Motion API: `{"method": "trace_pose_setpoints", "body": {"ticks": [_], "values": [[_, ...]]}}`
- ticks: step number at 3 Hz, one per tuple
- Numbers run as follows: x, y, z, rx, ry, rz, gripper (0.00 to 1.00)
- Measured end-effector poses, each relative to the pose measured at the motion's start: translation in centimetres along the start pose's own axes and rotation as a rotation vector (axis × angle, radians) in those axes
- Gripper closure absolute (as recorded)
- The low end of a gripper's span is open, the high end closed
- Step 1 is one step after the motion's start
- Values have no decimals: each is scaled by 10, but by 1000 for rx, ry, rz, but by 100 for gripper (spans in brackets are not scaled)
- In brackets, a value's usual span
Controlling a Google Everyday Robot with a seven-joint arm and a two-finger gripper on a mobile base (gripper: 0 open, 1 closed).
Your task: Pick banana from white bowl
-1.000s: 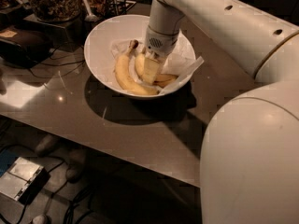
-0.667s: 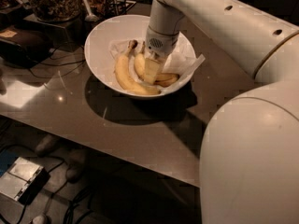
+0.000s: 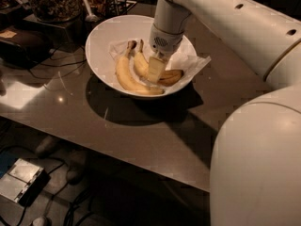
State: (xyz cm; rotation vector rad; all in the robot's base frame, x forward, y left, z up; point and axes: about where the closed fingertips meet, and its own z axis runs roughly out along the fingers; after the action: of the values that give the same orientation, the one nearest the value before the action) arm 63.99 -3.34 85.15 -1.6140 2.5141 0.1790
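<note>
- Banana (image 3: 139, 62) first: we take the shorter, strongly curved one. It lies inside the white bowl (image 3: 96, 41) on the right of the pair, with its thin stem pointing far and its brown, bruised end swung to the right.
- The gripper (image 3: 155, 69) is down in the bowl, over the middle of that banana. We cannot tell whether it is open or closed on the fruit.
- The longer banana (image 3: 124, 74) lies just to the left. Its stem is close beside the other stem at the far end, and its body curves round the near side.
- Crumpled paper (image 3: 197, 60) lines the bowl under both fruits, and one corner hangs over the right rim.
- We judge the step in hand to be the grasp itself. To do it well:
  - Grip across the firm yellow middle, not the soft brown end.
  - Keep the grip off the neighbour and the paper.
  - Check that only one fruit comes up.
  - Lift straight up until the banana is above the rim, because a sideways pull could drag the paper or tip the bowl.
- Further out, the bowl stands on a dark table (image 3: 61, 107), and the robot's arm (image 3: 225, 18) reaches in from the right.
- A jar (image 3: 51, 1) and a spoon (image 3: 89, 11) stand at the far left, well apart from the work.
</note>
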Motion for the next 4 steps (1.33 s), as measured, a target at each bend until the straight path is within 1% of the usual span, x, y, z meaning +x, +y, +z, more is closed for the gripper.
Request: {"method": "trace_pose_setpoints", "body": {"ticks": [1, 2, 3, 4], "values": [[11, 6, -32, 18, -92, -50, 100], [29, 5, -58, 21, -152, -96, 100], [45, 8, -81, 15, -191, -147, 100], [62, 13, -97, -1, -197, -188, 100]]}}
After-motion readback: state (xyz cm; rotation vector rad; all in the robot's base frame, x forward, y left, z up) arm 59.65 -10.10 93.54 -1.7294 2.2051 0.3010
